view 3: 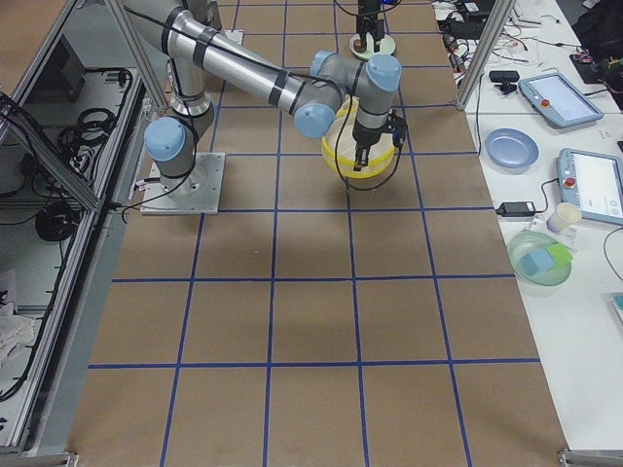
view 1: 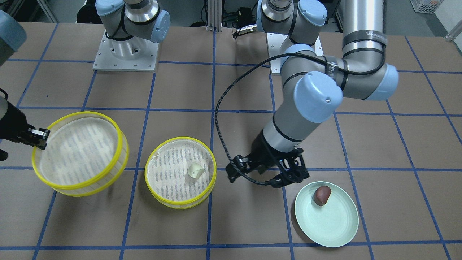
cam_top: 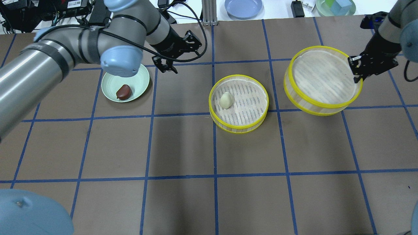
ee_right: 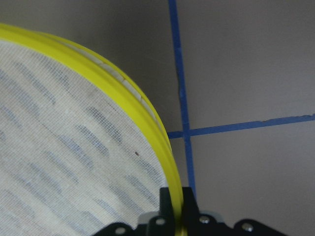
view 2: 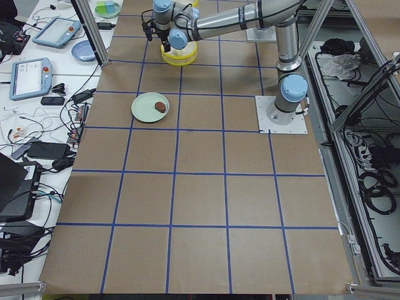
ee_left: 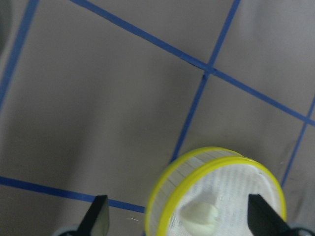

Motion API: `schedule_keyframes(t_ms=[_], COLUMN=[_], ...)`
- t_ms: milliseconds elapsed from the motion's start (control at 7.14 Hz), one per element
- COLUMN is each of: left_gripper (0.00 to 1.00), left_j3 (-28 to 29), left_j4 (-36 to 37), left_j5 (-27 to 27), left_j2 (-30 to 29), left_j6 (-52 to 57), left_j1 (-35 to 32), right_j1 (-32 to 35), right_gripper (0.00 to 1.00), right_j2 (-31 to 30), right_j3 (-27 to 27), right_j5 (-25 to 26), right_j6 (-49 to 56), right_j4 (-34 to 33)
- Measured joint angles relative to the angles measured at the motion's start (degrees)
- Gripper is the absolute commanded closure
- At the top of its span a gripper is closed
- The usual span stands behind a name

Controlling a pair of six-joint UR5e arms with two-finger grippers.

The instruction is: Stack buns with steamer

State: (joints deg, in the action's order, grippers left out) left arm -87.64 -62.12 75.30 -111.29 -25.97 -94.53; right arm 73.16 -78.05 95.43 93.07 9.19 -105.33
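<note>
The pale cream bun [cam_top: 225,100] lies in one steamer tray [cam_top: 246,107] that stands on the table's middle. The dark reddish-brown bun [cam_top: 124,92] lies on a pale green plate [cam_top: 138,80]. My right gripper [cam_top: 356,70] is shut on the yellow rim of the second steamer tray [cam_top: 321,78], which is empty and held tilted to the right of the first. The right wrist view shows the rim pinched between the fingers [ee_right: 167,204]. My left gripper [cam_top: 166,63] is open and empty, between plate and middle tray. Its wrist view shows the cream bun [ee_left: 199,215].
The left arm's wrist [cam_top: 120,60] hangs over the plate's far edge. A blue plate [cam_top: 243,7] and a green bowl [cam_top: 335,6] sit beyond the table's far edge. The brown table [cam_top: 209,195] has blue grid lines.
</note>
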Motion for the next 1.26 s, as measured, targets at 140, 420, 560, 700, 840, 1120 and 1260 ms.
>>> schedule_keyframes(t_ms=[140, 420, 560, 700, 840, 1120, 1260], left_gripper=[0.0, 0.0, 0.0, 0.0, 0.0, 0.0, 0.0], left_j3=[0.0, -1.0, -2.2, -4.0, -5.6, -6.8, -7.0], left_j4=[-2.8, -4.6, -4.8, -4.6, -3.9, -2.9, -1.9], left_j5=[4.6, 11.6, 12.8, 13.2, 13.4, 13.4, 13.2], left_j2=[1.1, 1.2, 0.4, -0.6, -1.7, -4.4, -5.7], left_j6=[8.1, 19.9, 22.5, 24.2, 26.2, 28.6, 28.9], left_j1=[3.2, 7.9, 9.7, 11.6, 13.4, 15.4, 15.7], right_j1=[5.4, 13.8, 16.4, 18.5, 19.7, 20.4, 20.5], right_gripper=[1.0, 1.0, 1.0, 1.0, 1.0, 1.0, 1.0], right_j2=[-0.2, 0.3, 1.2, 2.4, 3.6, 4.7, 5.0], right_j3=[0.3, 0.5, 0.6, 0.6, 0.7, 2.4, 3.4], right_j5=[0.2, -0.2, -0.8, -1.2, -1.2, -1.1, -1.2], right_j6=[-6.6, -16.8, -20.3, -22.7, -24.2, -25.0, -25.2], right_j4=[-0.1, -0.7, -1.2, -2.3, -3.5, -5.3, -6.6])
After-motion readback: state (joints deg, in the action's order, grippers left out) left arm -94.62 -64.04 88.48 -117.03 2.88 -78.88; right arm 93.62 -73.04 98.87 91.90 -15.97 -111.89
